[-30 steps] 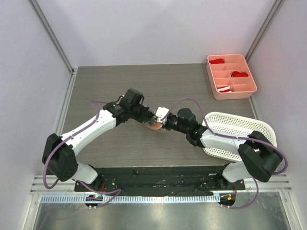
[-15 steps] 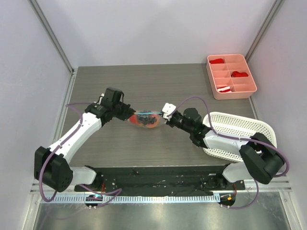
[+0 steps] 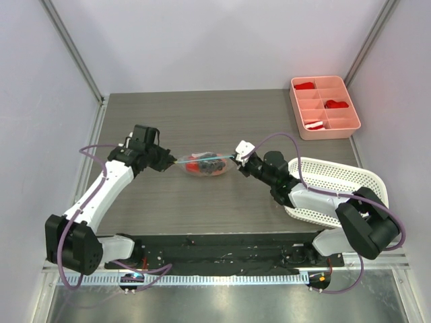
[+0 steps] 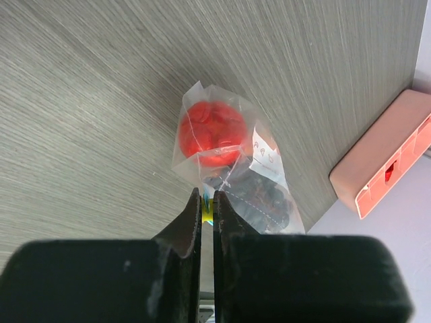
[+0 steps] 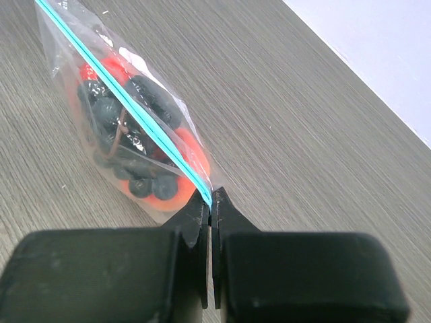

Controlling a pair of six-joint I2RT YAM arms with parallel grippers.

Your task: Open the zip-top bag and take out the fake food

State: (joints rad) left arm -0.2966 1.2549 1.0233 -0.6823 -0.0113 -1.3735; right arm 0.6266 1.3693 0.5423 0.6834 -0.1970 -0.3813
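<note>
The zip-top bag is stretched out left to right over the middle of the table, between my two grippers. My left gripper is shut on its left end, and in the left wrist view the left gripper pinches the bag at its edge. My right gripper is shut on the right end, and in its own view the right gripper clamps the teal zip strip. The fake food sits inside the bag: a red piece, a black berry cluster and an orange piece.
A white perforated basket lies at the right, under my right arm. A pink divided tray with red and white bits stands at the back right corner; its side shows in the left wrist view.
My left gripper has pulled leftward and my right gripper has shifted slightly right. The bag, bunched between them before, now lies drawn out long.
</note>
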